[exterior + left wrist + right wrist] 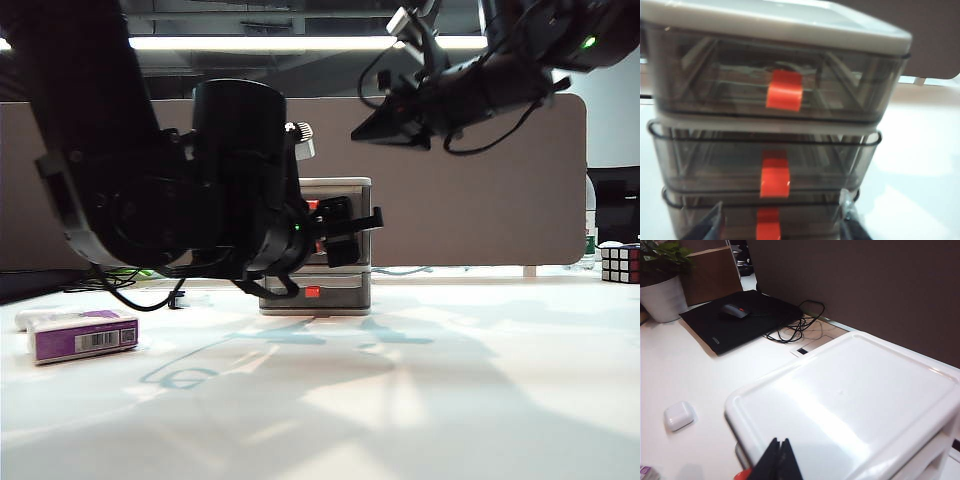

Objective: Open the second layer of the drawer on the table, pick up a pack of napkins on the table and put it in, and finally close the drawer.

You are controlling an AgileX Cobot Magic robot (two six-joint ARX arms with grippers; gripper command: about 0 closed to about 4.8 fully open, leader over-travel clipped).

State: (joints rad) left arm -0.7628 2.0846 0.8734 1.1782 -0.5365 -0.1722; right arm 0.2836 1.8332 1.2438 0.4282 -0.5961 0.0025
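Two grippers attend the drawer [335,245]: the left gripper [777,227] stands open, empty, its jaws flanking the bottom tab just below the second layer [767,167]; the right gripper [777,462] hovers pinched together above its top. The pack of napkins [83,335] lies well apart.

Drawer [775,30] has a light grey frame, smoky see-through trays and red tabs [784,90]. Napkin pack [83,335] is purple with a white barcode label. White surface [450,400], black mouse pad [740,320].

grey drawer [335,245] shut mid-table [420,400]; purple napkin pack [83,335] flat, far left.
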